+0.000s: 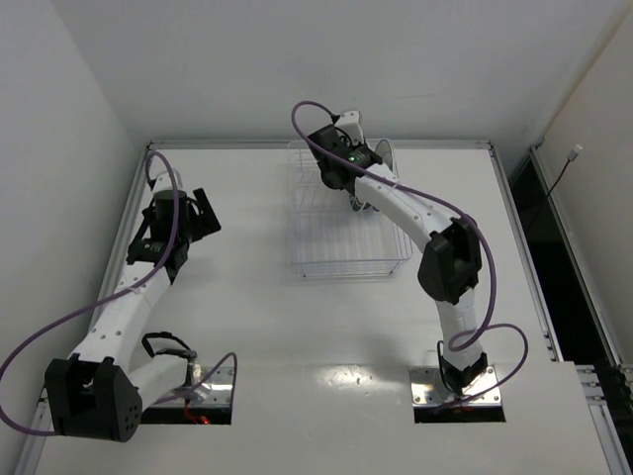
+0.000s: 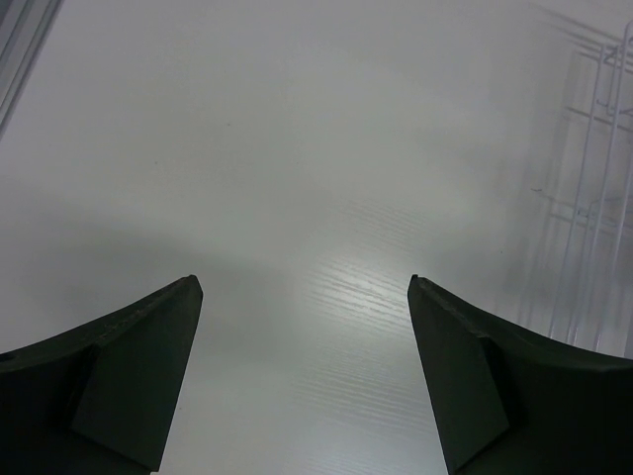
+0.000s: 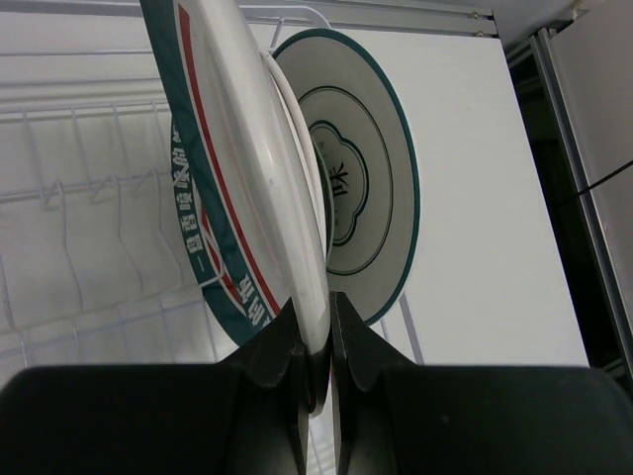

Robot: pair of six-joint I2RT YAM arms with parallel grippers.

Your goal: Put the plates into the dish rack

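Note:
My right gripper (image 3: 312, 302) is shut on the lower rim of a white plate with teal rim and red ring (image 3: 252, 168), held upright and edge-on over the far end of the dish rack (image 3: 89, 188). Just behind it, a plate with a teal rim and dark centre drawing (image 3: 361, 178) stands upright in the rack. In the top view the right gripper (image 1: 341, 166) is over the wire rack's (image 1: 346, 247) far end, with the standing plate (image 1: 384, 153) beside it. My left gripper (image 1: 193, 213) is open and empty over bare table (image 2: 305, 287). Another plate, with a teal, lettered rim, is partly hidden behind the held one.
The rack's wires (image 2: 593, 178) show at the right edge of the left wrist view. The table's raised rim (image 1: 316, 144) runs along the far side, close behind the rack. A dark gap (image 1: 554, 237) lies beyond the table's right edge.

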